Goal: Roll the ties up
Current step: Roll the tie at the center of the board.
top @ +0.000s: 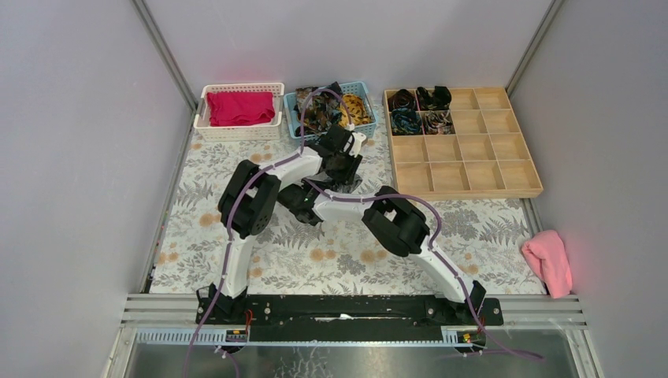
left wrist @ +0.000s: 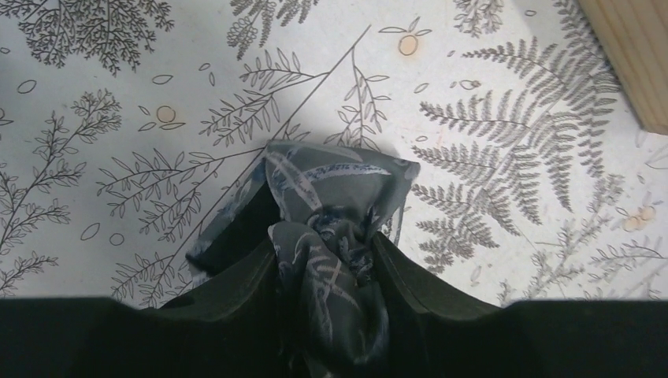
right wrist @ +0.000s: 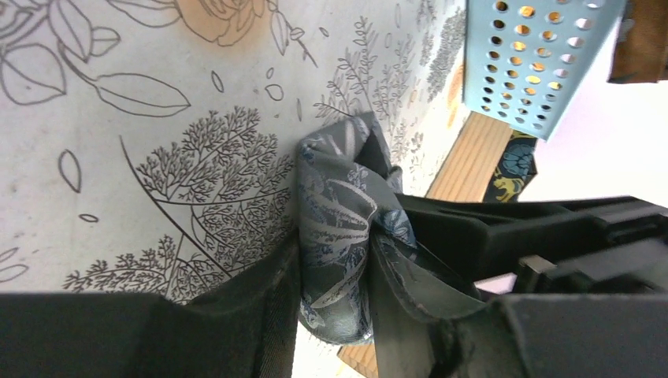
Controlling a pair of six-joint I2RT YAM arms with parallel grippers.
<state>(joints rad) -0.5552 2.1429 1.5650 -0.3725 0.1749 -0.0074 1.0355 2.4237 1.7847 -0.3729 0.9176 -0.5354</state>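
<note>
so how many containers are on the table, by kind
white basket: 1
blue basket: 1
wooden tray: 1
total: 3

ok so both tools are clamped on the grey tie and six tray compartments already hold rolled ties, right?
Not quite: four compartments of the wooden tray hold rolled ties, not six. The top external view shows them grouped in its far left corner. The rest stands: the left tool and the right tool are both clamped on the grey tie.
</note>
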